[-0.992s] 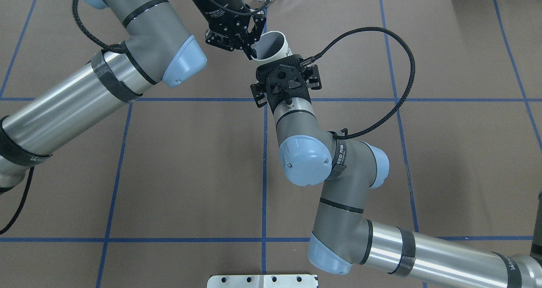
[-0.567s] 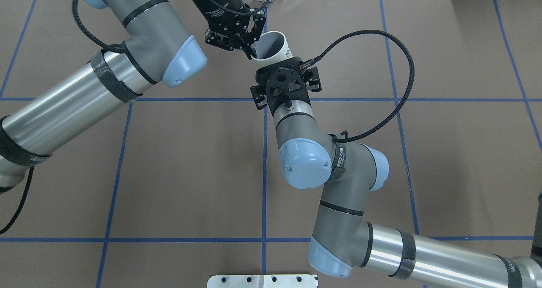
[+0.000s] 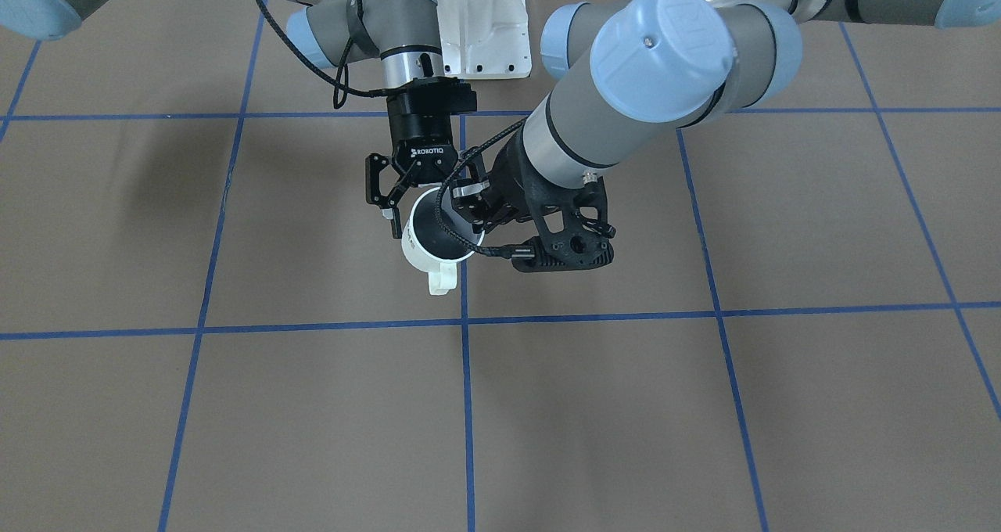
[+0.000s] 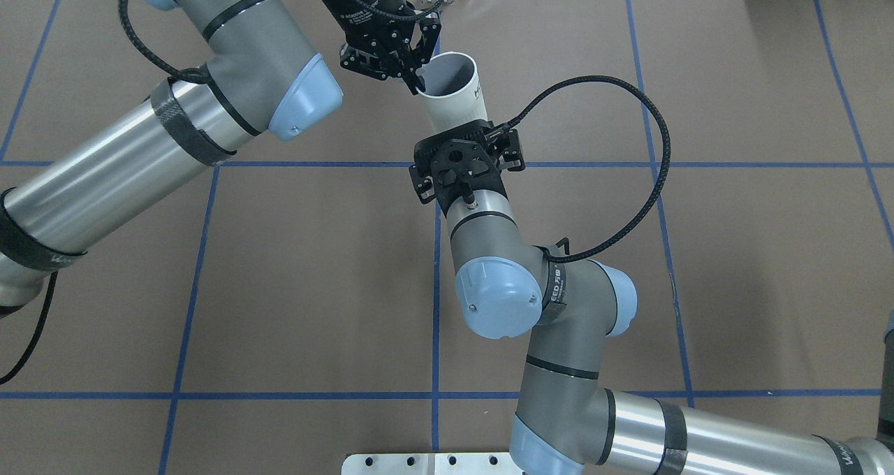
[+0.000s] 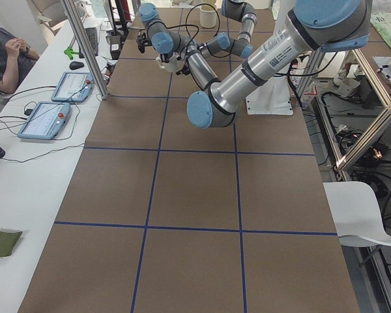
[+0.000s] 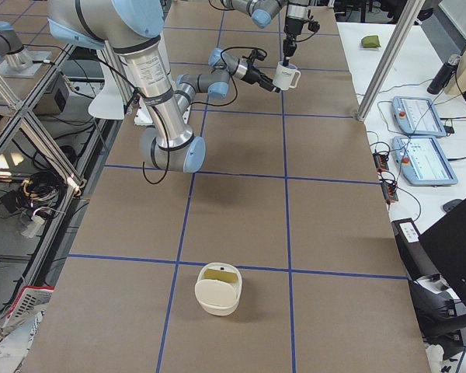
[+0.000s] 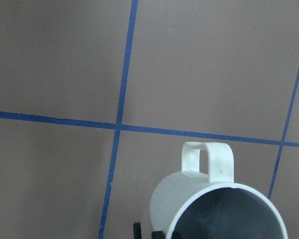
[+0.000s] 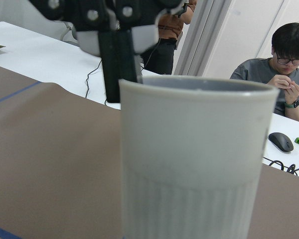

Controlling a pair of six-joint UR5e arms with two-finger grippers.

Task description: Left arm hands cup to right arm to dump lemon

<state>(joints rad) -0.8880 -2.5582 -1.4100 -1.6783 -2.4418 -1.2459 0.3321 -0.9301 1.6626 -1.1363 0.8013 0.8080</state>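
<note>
While the left fingers [image 4: 412,73] have kept their pinch on the rim of the cup [image 4: 457,105], one inside the mouth and one outside, the right arm [image 4: 489,230] has drawn its wrist back toward the robot's base over the last second. More of the cup's white wall now shows from overhead than before. The cup itself has barely shifted: it hangs upright above the worktop [image 4: 279,265], handle pointing away from the robot.

From across the table I see the right fingers [image 3: 386,210] spread to either side of the cup's body. I cannot tell whether their pads touch the wall or sit just off it (the far one is hidden behind the left arm's cable [image 3: 447,219]). My reading is that the handover is not finished: the left side carries the cup, and the right is backing away with its fingers open rather than taking the weight. No lemon shows in the grey inside, though the bottom is out of sight.

As for writing, the white ROBOTIQ lettering [image 3: 426,151] is plain on the black body above the right fingers. A dark H [image 4: 478,91] is all I can read on the cup's side. The band [image 4: 559,279] by the right elbow reads EED, the rest unclear.
</note>
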